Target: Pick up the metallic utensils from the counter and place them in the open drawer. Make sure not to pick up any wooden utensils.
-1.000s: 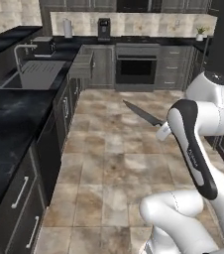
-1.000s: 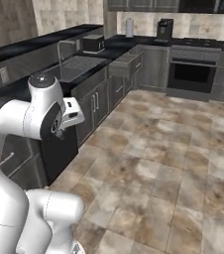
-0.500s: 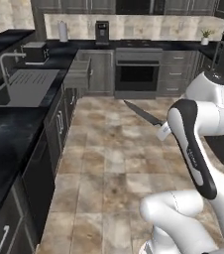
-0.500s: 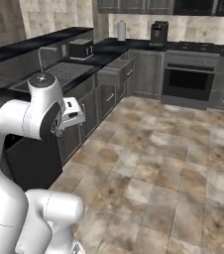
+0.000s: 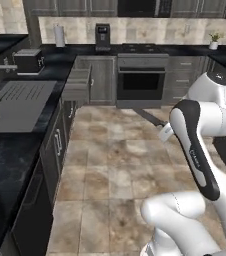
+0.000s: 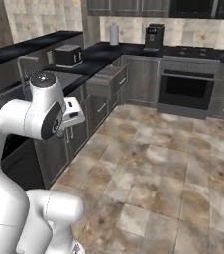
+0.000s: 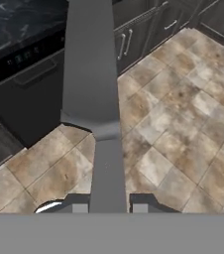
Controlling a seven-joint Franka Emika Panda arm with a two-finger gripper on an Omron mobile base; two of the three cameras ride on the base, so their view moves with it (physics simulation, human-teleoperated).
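Tool clenched on flat grey metallic knife; glossy black counter; open wood-grain drawer.

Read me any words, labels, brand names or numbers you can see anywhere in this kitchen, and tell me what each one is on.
No text can be read anywhere.
Small dark marking on the black band of the robot arm: too small and blurred to read.
Pale marks on the control strip of the dark appliance front under the counter: too blurred to read.
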